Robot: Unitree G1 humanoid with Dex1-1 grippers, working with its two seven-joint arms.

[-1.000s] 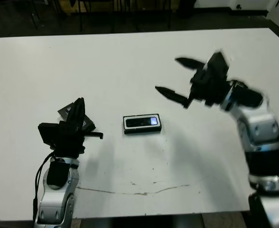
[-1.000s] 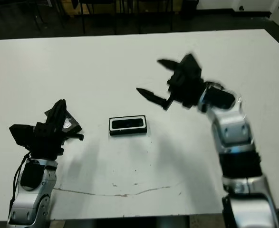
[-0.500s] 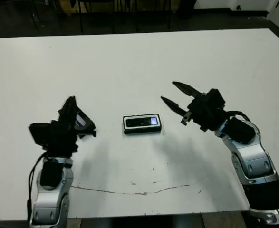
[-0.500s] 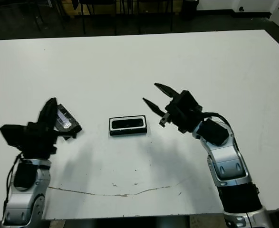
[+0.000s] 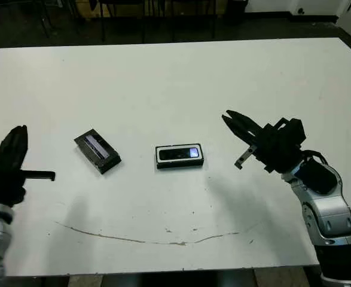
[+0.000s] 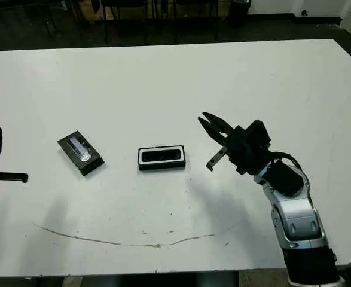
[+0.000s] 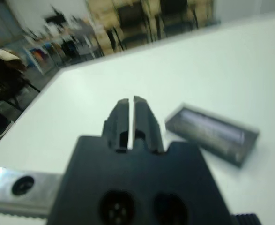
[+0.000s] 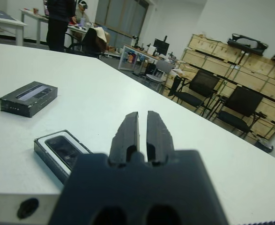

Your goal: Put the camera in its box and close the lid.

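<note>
On the table's left edge the left gripper [image 7: 131, 105] is closed and empty; next, the lid [image 5: 97, 150] lies loose; centre, the camera [image 5: 179, 153] sits in its box [image 5: 179, 163]; rightmost, the right gripper [image 8: 142, 126] is closed. Only lidding remains.

The left gripper [image 5: 5, 156] sits at the picture's left edge in both head views, its arm mostly cut off, and the left wrist view is blurred, so the lid [image 7: 212, 134] shows there only as a soft dark slab with a vague pale stripe. The camera [image 5: 180, 153] lies in the box [image 5: 179, 163], hiding most of the white lining. In the right wrist view the gripper body covers the box's near corner, and the people beyond the table are plain to see at the top left.
</note>
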